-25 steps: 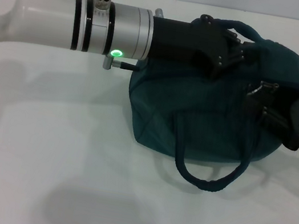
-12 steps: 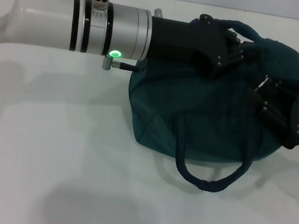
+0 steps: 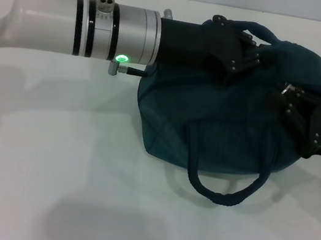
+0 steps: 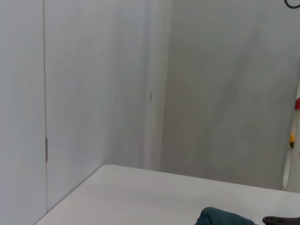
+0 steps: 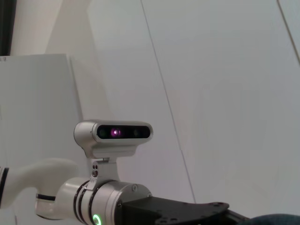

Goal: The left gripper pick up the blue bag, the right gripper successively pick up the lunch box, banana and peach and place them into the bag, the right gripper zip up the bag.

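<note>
The blue bag (image 3: 229, 116) sat centre-right of the head view on the white table (image 3: 46, 168), its loop handle (image 3: 224, 181) trailing toward the lower frame. The left gripper (image 3: 248, 48) was closed on the bag's top edge. The right gripper (image 3: 291, 102) pressed at the bag's right side; whether it gripped the zipper could not be told. A poor pinch there would likely slip off, leaving the bag unzipped.

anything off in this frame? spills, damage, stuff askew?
Nothing spilled or damaged. The blue bag sits slumped on the white table, one handle loop lying loose on the tabletop in front. The left tool is at the bag's top, the right tool at its right side. No lunch box, banana or peach is visible.
</note>
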### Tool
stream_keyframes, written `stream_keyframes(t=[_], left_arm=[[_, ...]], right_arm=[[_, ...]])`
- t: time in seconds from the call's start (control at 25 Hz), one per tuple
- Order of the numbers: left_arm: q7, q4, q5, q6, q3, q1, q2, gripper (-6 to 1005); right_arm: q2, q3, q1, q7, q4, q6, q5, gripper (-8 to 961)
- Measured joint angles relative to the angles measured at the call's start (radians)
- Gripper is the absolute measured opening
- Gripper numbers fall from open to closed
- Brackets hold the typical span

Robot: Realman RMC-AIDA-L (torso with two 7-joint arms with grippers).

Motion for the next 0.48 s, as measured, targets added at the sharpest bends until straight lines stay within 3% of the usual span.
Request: stream_keyframes(t=[0.32,0.48], left_arm=[[0.009,-0.004,-0.006,-0.006,0.000,-0.002,0.000,44],[0.011,-0.004,-0.007,-0.007,0.000,-0.001,0.000,44]], right_arm=[[0.007,0.028,-0.023,-0.080,0.000,-0.007,0.002,47],[0.009,0.095,-0.060,-0.119,0.003,-0.036,0.003,45]])
